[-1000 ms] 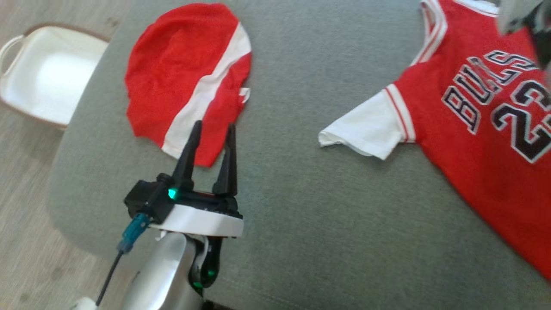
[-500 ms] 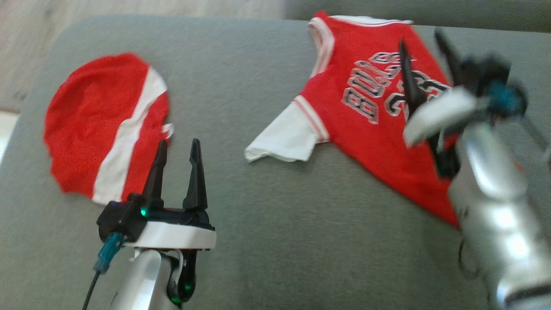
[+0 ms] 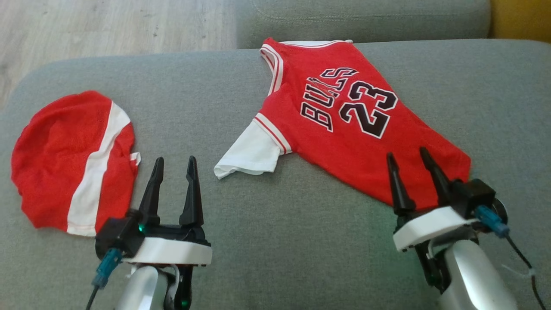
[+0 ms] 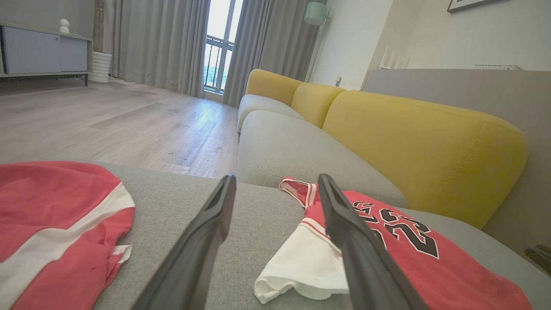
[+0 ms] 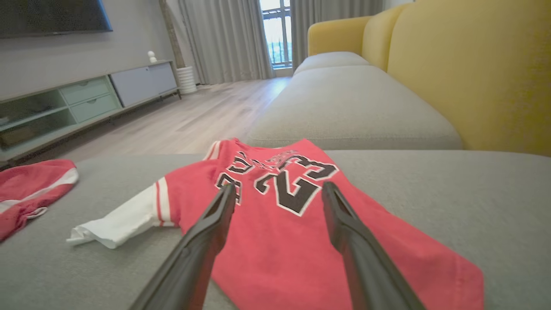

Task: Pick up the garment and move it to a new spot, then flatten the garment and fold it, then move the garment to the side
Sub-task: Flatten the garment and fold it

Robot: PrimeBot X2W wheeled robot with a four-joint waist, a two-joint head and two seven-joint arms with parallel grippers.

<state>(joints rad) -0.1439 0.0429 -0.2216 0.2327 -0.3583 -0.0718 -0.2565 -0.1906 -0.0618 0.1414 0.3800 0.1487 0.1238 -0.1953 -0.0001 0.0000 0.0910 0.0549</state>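
A red jersey (image 3: 344, 129) with "BULLS 23" and a white sleeve lies spread on the grey sofa seat (image 3: 258, 241); it also appears in the wrist views (image 4: 430, 267) (image 5: 280, 241). A second red garment with a white stripe (image 3: 64, 159) (image 4: 47, 215) (image 5: 30, 185) lies bunched at the seat's left end. My left gripper (image 3: 175, 160) (image 4: 276, 177) is open and empty, between the two garments. My right gripper (image 3: 407, 153) (image 5: 279, 186) is open and empty, its fingertips over the jersey's near hem.
Another grey cushion (image 3: 366, 17) adjoins the seat at the far side, and yellow backrests (image 4: 422, 142) rise on the right. Wooden floor (image 3: 107, 30) lies beyond the seat's far left edge. A low cabinet (image 5: 86, 94) stands across the room.
The head camera has swung right, bringing the whole jersey and the right arm into view. The right gripper has come back from over the jersey's print to its near hem. Both grippers stay open.
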